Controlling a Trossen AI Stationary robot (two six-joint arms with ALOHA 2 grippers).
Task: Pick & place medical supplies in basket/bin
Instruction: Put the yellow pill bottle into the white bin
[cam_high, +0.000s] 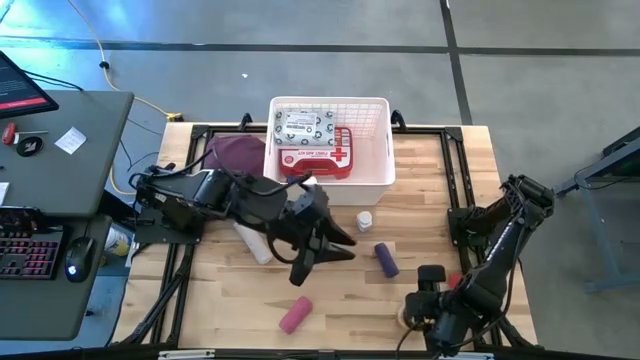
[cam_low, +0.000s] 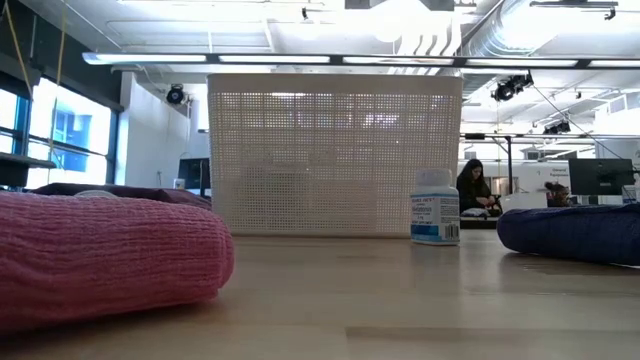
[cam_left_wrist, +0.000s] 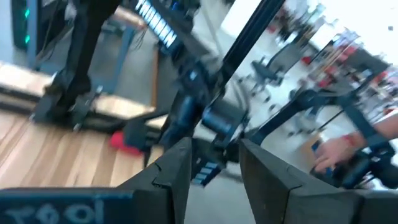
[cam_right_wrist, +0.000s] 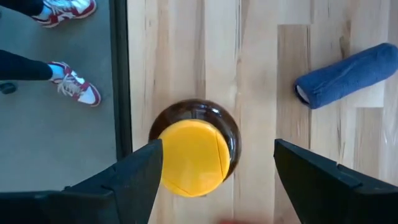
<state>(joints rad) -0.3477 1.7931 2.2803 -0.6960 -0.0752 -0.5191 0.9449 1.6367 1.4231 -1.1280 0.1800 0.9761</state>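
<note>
Right wrist view: right gripper (cam_right_wrist: 214, 168), fingers spread, above amber jar (cam_right_wrist: 194, 148) on table (cam_right_wrist: 261, 74), well apart from basket (cam_high: 375, 170). Left gripper (cam_left_wrist: 214, 168) near basket, fingers parted, holding nothing.

1. left gripper (cam_high: 325, 240) sits mid-table, fingers (cam_left_wrist: 171, 171) slightly apart, pointing toward 3 o'clock.
2. right gripper (cam_right_wrist: 214, 165) hangs at the table's 5 o'clock edge, fingers spread wide, aimed downward.

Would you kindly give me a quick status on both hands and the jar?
Right hand open, above amber jar, not gripping. Left hand mid-table, holding nothing visible. Basket already holds wipes packet and red case. Nothing blocking.
</note>
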